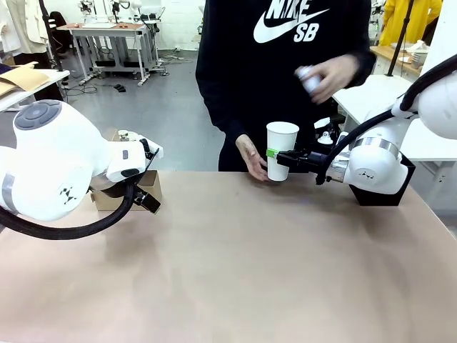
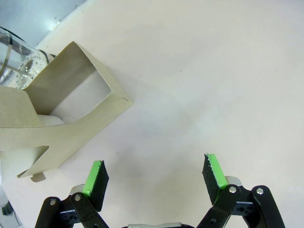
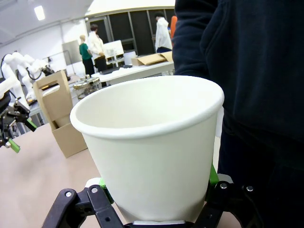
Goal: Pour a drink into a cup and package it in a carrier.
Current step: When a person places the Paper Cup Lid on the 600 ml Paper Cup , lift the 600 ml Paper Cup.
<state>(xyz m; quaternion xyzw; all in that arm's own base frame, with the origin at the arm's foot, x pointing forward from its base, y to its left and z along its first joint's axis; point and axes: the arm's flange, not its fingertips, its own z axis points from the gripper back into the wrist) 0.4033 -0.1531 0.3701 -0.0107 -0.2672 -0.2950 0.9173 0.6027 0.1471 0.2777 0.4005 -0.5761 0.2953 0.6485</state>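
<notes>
Two grippers: I have the left one empty and the right one loaded.
Left gripper (image 2: 154,173): fingers spread wide with nothing between the green pads. It hangs over the bare tan table (image 2: 213,71) on the left side, just beside the carrier.
Carrier: the brown cardboard cup carrier (image 2: 71,114) with box pockets and a tall centre handle stands on the left of the table. The pocket I can see into is empty.
Carrier handling: light, fairly stiff card. I judge it would slide if nudged.
Jug: a clear glass jug (image 2: 19,61) stands right behind the carrier, with bubbles on the glass. I cannot tell how much drink it holds.
Right gripper (image 3: 157,192): closed about halfway up the wall of the tall white paper cup (image 3: 152,137). It holds the cup upright at the far edge, right of centre.
Cup contents: nothing, just a clean white inside.
Cup handling: light and thin-walled, easy to crush. I judge a low, gentle hold is best, and it will turn top-heavy once filled.
Person's hand (image 1: 251,158): touching the cup's left side, low down.
Person's other hand (image 1: 325,75): raised behind the cup, holding something small and blurred.
</notes>
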